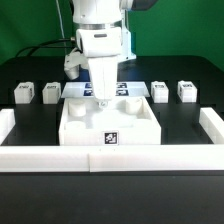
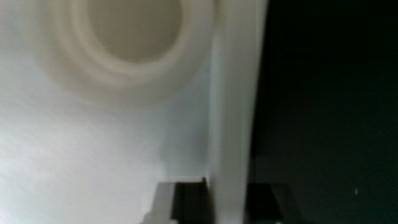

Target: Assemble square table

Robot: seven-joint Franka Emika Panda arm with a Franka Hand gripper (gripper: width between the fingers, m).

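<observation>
The square table top (image 1: 108,122) is a white tray lying at the table's middle, a tag on its front wall. My gripper (image 1: 101,100) stands over its far wall. In the wrist view the two dark fingers (image 2: 187,205) straddle that thin wall (image 2: 231,110), one on each side and touching it, so my gripper (image 2: 228,205) is shut on it. A round corner hole (image 2: 128,35) shows in the top's white floor. Two white block legs (image 1: 22,93) (image 1: 50,93) stand at the exterior view's left, two more (image 1: 160,92) (image 1: 185,90) at its right.
The marker board (image 1: 130,89) lies just behind the table top, partly hidden by the arm. The long low white border wall (image 1: 110,158) runs along the front and turns up at both sides (image 1: 8,122) (image 1: 212,122). Black tabletop (image 1: 30,110) surrounds the parts.
</observation>
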